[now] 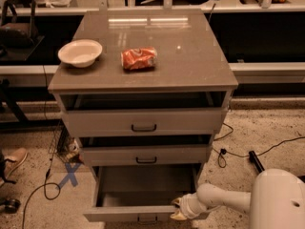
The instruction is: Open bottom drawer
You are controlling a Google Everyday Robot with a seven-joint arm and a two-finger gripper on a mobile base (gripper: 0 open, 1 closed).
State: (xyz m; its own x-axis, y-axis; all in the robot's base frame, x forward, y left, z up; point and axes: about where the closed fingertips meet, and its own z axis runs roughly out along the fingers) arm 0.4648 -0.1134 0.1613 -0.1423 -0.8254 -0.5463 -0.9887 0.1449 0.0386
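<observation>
The bottom drawer point(128, 213) of the grey-beige cabinet stands pulled well out, its plain grey inside showing and its small black bar handle point(147, 219) at the lower edge of the view. My gripper point(178, 209) sits at the right end of the drawer's front, touching its top edge, on a white arm point(224, 199) that comes in from the lower right. The top drawer point(143, 121) and the middle drawer point(145, 155) are each slightly ajar.
A white bowl point(80, 52) and a red crumpled can point(138, 58) lie on the cabinet top point(190, 56). Black cables point(238, 151) trail on the floor to the right. A blue X point(69, 174) is taped to the floor at the left, near a shoe point(14, 160).
</observation>
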